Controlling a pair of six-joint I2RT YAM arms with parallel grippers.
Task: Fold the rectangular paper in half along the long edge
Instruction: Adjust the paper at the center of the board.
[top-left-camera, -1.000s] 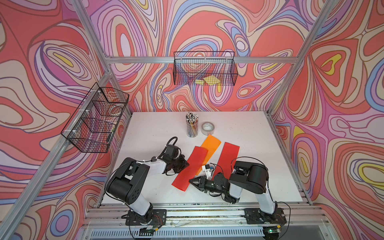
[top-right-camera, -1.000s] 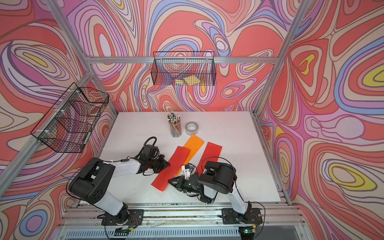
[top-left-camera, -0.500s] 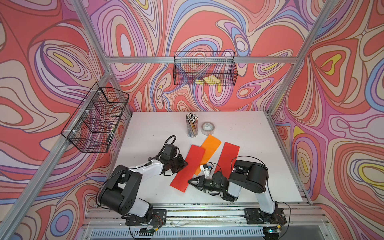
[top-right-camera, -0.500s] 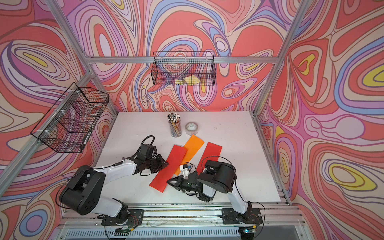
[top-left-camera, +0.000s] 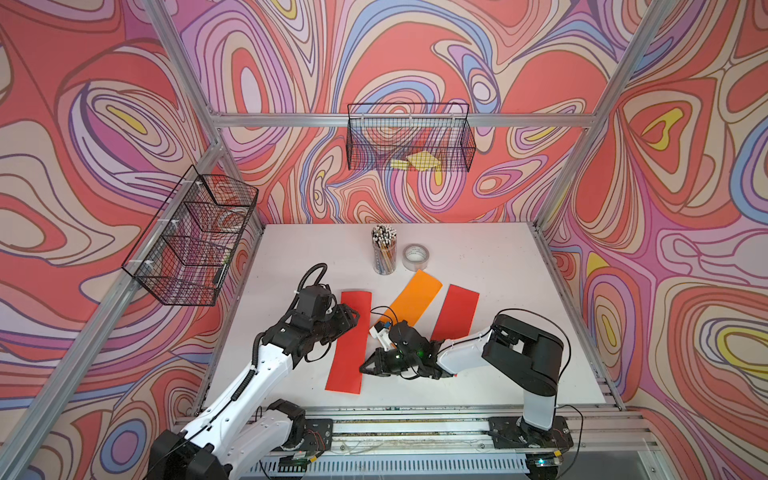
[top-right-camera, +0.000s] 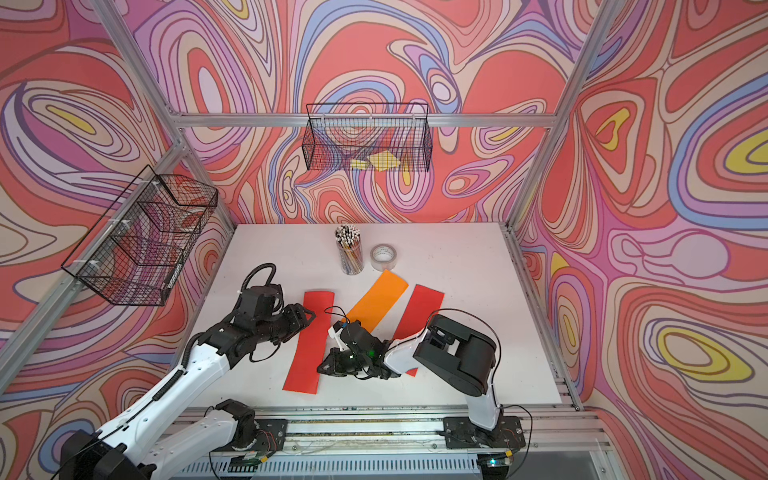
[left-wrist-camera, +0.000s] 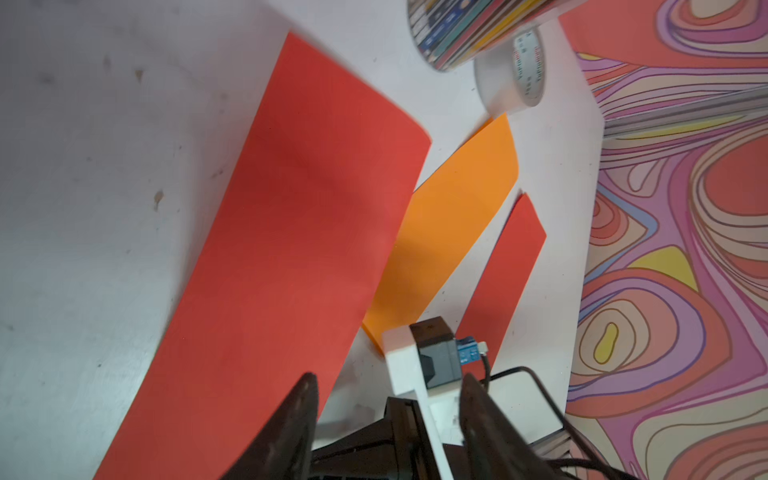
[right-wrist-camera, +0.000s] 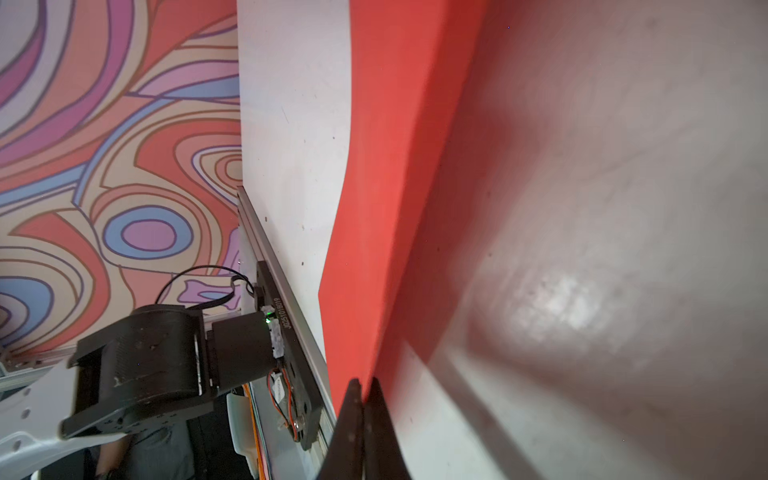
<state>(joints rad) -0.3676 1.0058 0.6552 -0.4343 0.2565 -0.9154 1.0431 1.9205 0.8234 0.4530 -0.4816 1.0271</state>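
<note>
1. Three paper strips lie on a white table (top-left-camera: 498, 270). A long red paper (top-left-camera: 351, 340) is on the left arm's side, an orange strip (top-left-camera: 415, 297) is in the middle, and a second red strip (top-left-camera: 455, 311) is on the right arm's side.
2. In both top views, the long red paper (top-right-camera: 309, 345) runs lengthwise from the front of the table toward the back.
3. The right tool (top-left-camera: 363, 369) sits at this paper's right long edge, near the front end. In the right wrist view, the right tool (right-wrist-camera: 362, 388) has its two fingers pressed together, pinching that edge.
4. The left tool (top-left-camera: 351, 318) sits at the paper's left long edge, farther back. In the left wrist view, the left tool (left-wrist-camera: 388, 399) has its jaws partly apart and grips nothing. One finger overlaps the paper's edge, but contact cannot be judged.
5. At the back of the table, a pencil cup (top-left-camera: 384, 253) and a tape roll (top-left-camera: 415, 257) stand side by side.
</note>
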